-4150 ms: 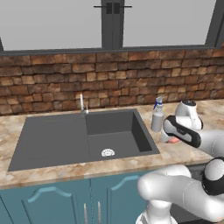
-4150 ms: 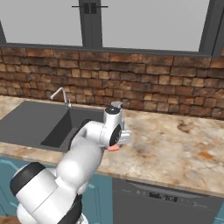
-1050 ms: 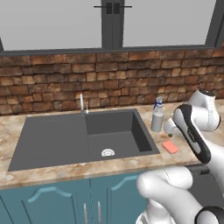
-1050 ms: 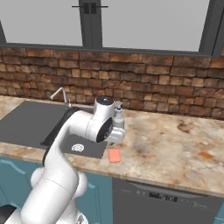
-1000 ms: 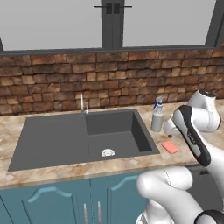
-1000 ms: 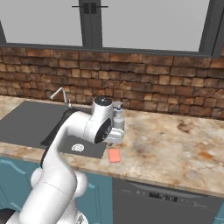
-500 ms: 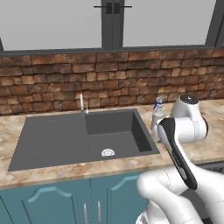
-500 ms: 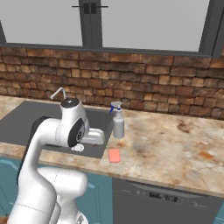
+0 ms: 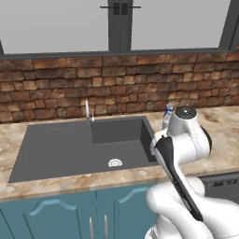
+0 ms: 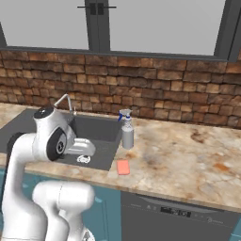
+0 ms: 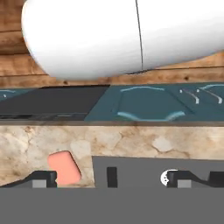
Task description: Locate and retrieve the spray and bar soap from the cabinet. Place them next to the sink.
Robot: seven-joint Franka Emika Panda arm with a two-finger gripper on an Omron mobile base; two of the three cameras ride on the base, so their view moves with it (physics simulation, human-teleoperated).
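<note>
The spray (image 10: 126, 131) stands upright on the marble counter just right of the sink (image 10: 96, 130); its blue nozzle (image 9: 167, 111) peeks out behind my arm. The salmon bar soap (image 10: 123, 166) lies flat on the counter in front of the spray, near the sink's right rim. My arm is folded over the sink's right basin. In the hand view my gripper (image 11: 111, 179) is open, with nothing between its fingers. There the bar soap (image 11: 64, 167) lies by the left fingertip and the sink (image 11: 140, 166) with its drain lies toward the right one. The cabinet is in view.
A slim chrome faucet (image 9: 87, 111) rises at the back of the sink (image 9: 56, 149). A brick wall and a window stand behind. Teal base cabinets (image 9: 56, 214) and a dishwasher front (image 10: 179, 212) sit below the counter (image 10: 193, 157), which runs on to the right.
The bar soap left the gripper and now lies on the counter. My arm has swung left from above the soap to over the sink. The spray has not moved.
</note>
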